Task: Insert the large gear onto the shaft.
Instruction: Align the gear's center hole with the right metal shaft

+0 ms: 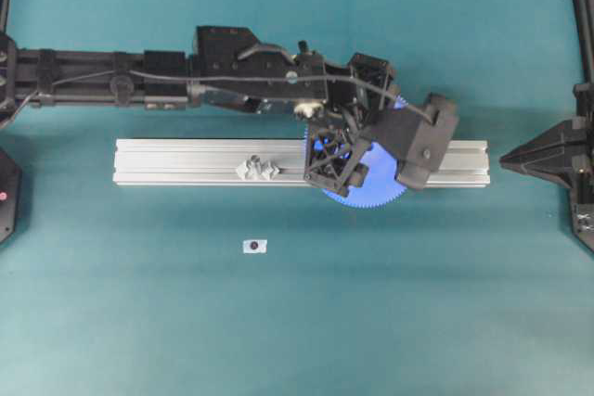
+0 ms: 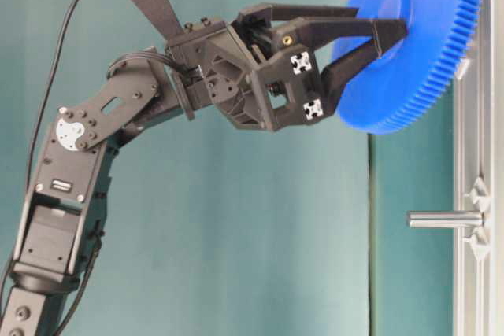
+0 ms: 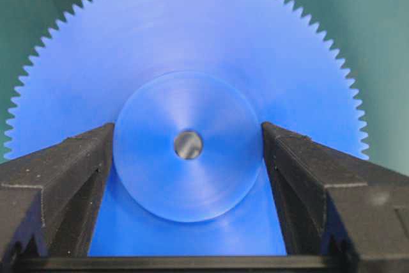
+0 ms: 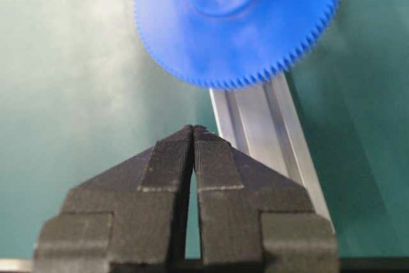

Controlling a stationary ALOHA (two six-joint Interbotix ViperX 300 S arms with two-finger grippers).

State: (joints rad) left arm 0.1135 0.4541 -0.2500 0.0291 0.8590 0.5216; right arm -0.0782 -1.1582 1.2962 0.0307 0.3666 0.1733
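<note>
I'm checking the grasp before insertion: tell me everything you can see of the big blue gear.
The large gear is a bright blue disc, seemingly plastic, with fine teeth around its whole rim, a raised round hub and a small centre hole. The left gripper holds it by the hub, one finger on each side. It hangs lifted and tilted above the right part of the aluminium rail, touching nothing else in view. It is not yet on the shaft, which stands further along the rail.

From overhead, the left gripper (image 1: 357,157) and its wrist hide most of the large gear (image 1: 371,194) from you; only arcs of its rim show. The wrist view cuts off its lower edge. The shaft (image 1: 253,167) is small but can be made out overhead.
</note>
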